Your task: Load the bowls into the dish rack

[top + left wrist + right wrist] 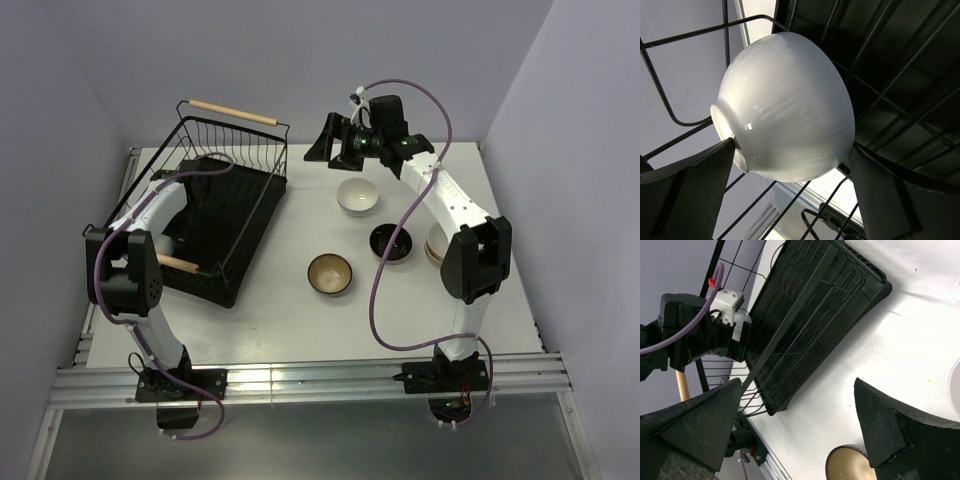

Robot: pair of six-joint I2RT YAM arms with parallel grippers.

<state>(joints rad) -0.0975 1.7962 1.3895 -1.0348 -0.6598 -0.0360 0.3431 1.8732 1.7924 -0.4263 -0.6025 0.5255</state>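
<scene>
The black wire dish rack [235, 195] with wooden handles stands at the left and also shows in the right wrist view [815, 310]. My left gripper [178, 230] is inside its near left corner. In the left wrist view [792, 146] its fingers are open on both sides of a white bowl [790, 105] tilted on its side among the wires. My right gripper [340, 150] is open and empty above the table, beyond a white bowl [357, 196]. A glossy black bowl [392, 243] and a brown bowl with tan inside [329, 274] sit mid-table; the brown one shows in the right wrist view [847, 466].
A stack of cream bowls [432, 248] is partly hidden behind my right arm's elbow [478, 255]. The rack's far handle [232, 111] and near handle [178, 263] stick up. Grey walls close in the table on three sides.
</scene>
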